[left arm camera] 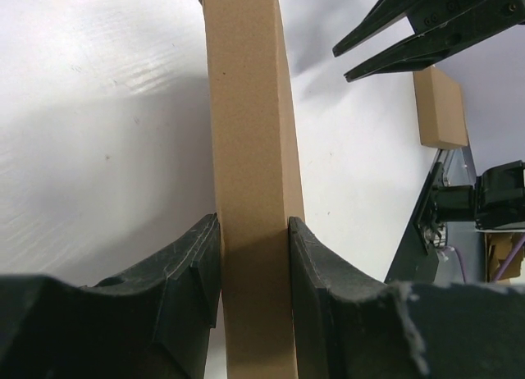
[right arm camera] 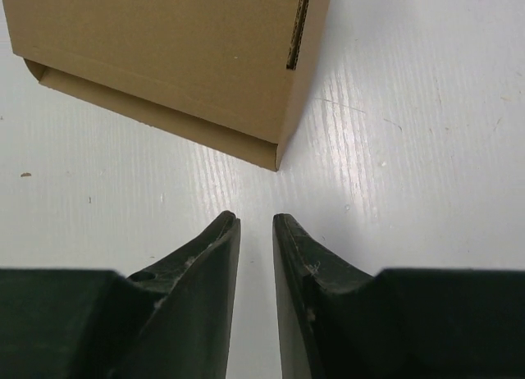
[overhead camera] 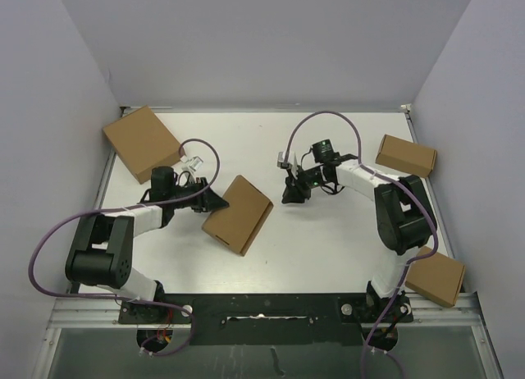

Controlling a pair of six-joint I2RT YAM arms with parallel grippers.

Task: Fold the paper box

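A white, faintly grained table [overhead camera: 328, 248] stands between plain pale walls [overhead camera: 262, 43]. The paper box [overhead camera: 238, 214], smooth brown cardboard folded into a flat rectangle, is at mid-table, its thin edge clamped by the left gripper [left arm camera: 254, 223]. The right gripper [right arm camera: 256, 219] hovers near its corner, jaws slightly parted and empty.

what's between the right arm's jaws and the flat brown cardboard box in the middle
Only bare white table separates the right arm's jaws from the flat brown cardboard box, clearest in the right wrist view.
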